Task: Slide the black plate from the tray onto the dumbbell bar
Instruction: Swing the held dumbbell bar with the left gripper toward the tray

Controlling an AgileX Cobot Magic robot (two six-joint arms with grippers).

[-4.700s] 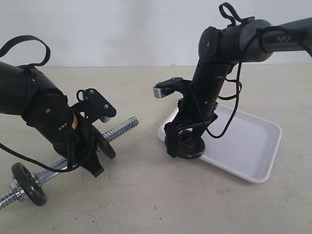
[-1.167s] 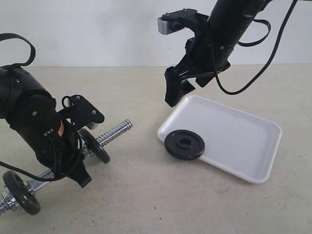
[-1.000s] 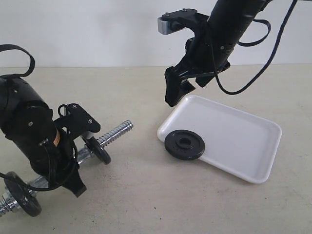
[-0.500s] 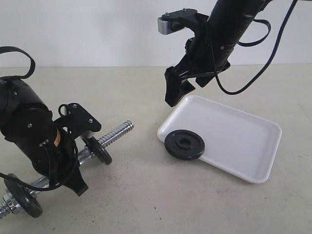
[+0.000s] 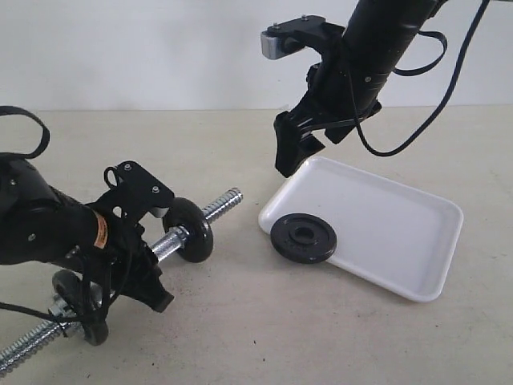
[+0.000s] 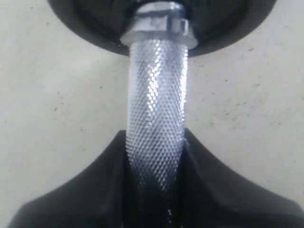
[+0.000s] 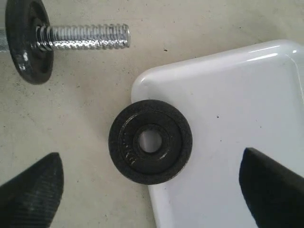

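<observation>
The black plate (image 5: 303,238) lies flat across the near-left corner of the white tray (image 5: 401,233), part of it overhanging the rim. In the right wrist view the black plate (image 7: 150,141) lies below my open right gripper (image 7: 151,187), straddling the tray (image 7: 247,104) edge. That right gripper (image 5: 290,152) hangs above the tray's far-left corner. My left gripper (image 5: 143,269) is shut on the dumbbell bar (image 5: 164,242), whose threaded end (image 5: 224,202) points at the tray. Up close, the knurled dumbbell bar (image 6: 156,109) runs between the jaws of my left gripper (image 6: 154,142).
Two black discs (image 5: 189,229) (image 5: 80,301) sit on the bar, one on each side of my left gripper. A silver nut (image 6: 159,26) backs the nearer disc. A white wall rises behind the beige table (image 5: 264,329).
The left arm has carried the bar toward the tray, its threaded end now nearer and higher. The plate and tray have stayed put, and the right arm has risen.
</observation>
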